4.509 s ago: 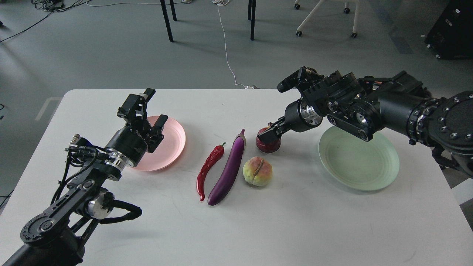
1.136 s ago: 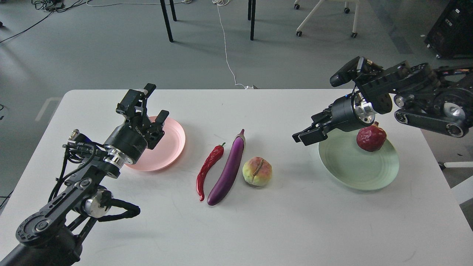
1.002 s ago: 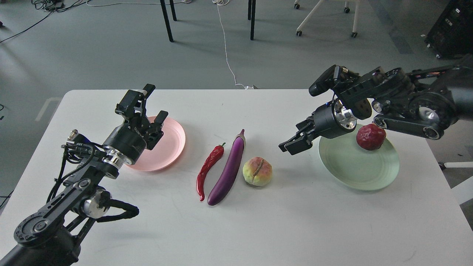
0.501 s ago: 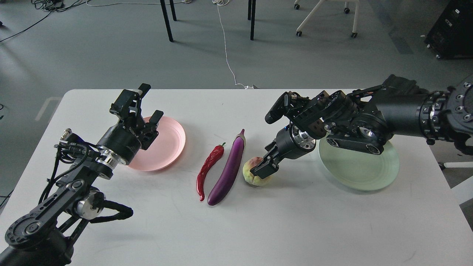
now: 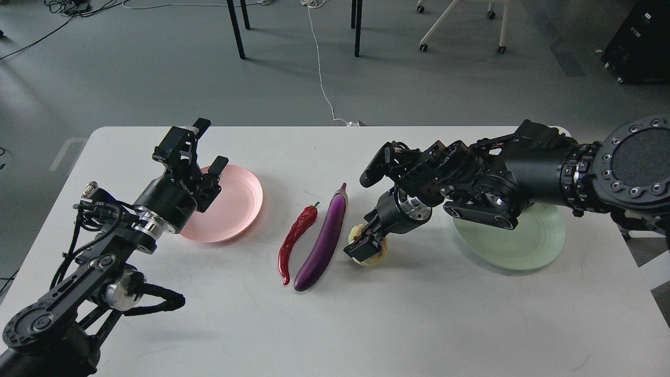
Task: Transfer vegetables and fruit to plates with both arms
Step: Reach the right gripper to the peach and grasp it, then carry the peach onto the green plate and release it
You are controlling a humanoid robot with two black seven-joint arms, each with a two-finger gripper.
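Observation:
My right gripper [image 5: 362, 247] is down on the yellow-green peach [image 5: 377, 255], which rests on the table beside the eggplant; its fingers cover most of the fruit, and I cannot tell whether they have closed. The purple eggplant [image 5: 324, 241] and the red chili pepper [image 5: 294, 238] lie side by side at the table's middle. My left gripper [image 5: 209, 145] is open and empty, held above the pink plate [image 5: 238, 201]. The pale green plate [image 5: 528, 246] is at the right, partly under my right arm. The pomegranate is hidden behind that arm.
The white table [image 5: 335, 324] has bare surface along its front. Behind it on the grey floor are chair legs [image 5: 238, 29], a white cable [image 5: 320, 68] and a black case [image 5: 641, 42] at the far right.
My right gripper left the pomegranate on the green plate, swung left and came down onto the peach. My left gripper has drifted slightly left and stayed open.

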